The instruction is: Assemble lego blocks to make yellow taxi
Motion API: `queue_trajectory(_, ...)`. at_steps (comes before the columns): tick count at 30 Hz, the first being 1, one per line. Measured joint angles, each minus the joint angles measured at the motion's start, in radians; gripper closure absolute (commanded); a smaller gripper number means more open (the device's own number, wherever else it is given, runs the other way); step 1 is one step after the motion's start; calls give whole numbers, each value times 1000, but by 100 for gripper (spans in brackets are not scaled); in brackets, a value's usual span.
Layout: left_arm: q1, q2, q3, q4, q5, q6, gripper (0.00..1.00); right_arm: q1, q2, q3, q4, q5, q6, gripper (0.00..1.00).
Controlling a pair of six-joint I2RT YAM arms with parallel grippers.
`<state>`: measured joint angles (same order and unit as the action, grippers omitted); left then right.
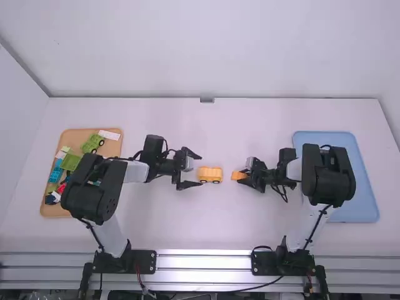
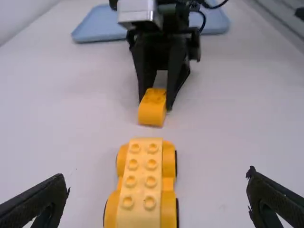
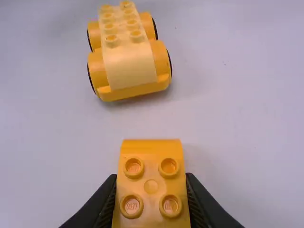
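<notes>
Along the near edge of the table (image 1: 206, 234), on metal rails (image 1: 203, 269), stand the bases of the two arms. Farther in, between them but nearer the right arm's base, the right gripper (image 1: 242, 177) pinches a yellow-orange four-stud block (image 3: 151, 186) between its fingertips. Tiny raised print sits on the studs. A shallow round mark lies between them; the end facing the car is rounded, and the studs face up. Just beyond the block's rounded end, apart from it, stands the yellow toy car base (image 1: 210, 175) on the table, upright on its black-rimmed wheels. Its body is deep yellow with bulging wheel arches, and a paler yellow piece (image 2: 140, 190) with two rows of four studs runs along the top. At its other end, the left gripper (image 1: 200, 170) has its fingers spread wide, pointing toward the car base.

Off to the left, partly under the left arm, a tan tray (image 1: 55, 211) holds blue blocks (image 1: 56, 173), a red piece (image 1: 61, 187), a green block (image 1: 70, 162), a lime-green wheeled base (image 1: 93, 143) and, at its far end, a white piece (image 1: 109, 134) with faint marks. On the right, the right arm covers part of a blue tray (image 1: 362, 212). At the table's far edge is a small grey bracket (image 1: 207, 99).
</notes>
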<state>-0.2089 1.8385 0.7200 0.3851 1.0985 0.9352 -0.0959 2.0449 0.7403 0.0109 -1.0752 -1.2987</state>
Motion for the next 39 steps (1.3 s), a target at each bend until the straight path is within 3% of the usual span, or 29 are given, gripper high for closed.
queue_trajectory(5,-45,88,12,55,-55,0,1,43,-141,-2,-113,1,-11,80)
queue_trajectory(9,-58,175,53,58,-69,0,1,111,-255,-2,-106,31,-10,84)
queue_trajectory(16,-61,266,117,88,-79,0,1,216,-274,-2,18,81,57,87)
queue_trajectory(21,-62,318,146,76,-68,-1,4,240,-220,-2,77,67,83,89)
queue_trajectory(23,-63,319,146,76,-64,0,10,239,-188,0,79,40,89,90)
queue_trajectory(27,-63,319,146,76,-63,-1,36,228,-137,38,76,-8,113,92)
queue_trajectory(29,-63,319,146,77,-63,0,41,227,-108,82,77,-34,137,93)
queue_trajectory(30,-63,319,146,77,-63,0,49,230,-92,103,76,-46,146,93)
queue_trajectory(39,-63,319,146,79,-68,-4,53,280,-1,166,30,-103,168,93)
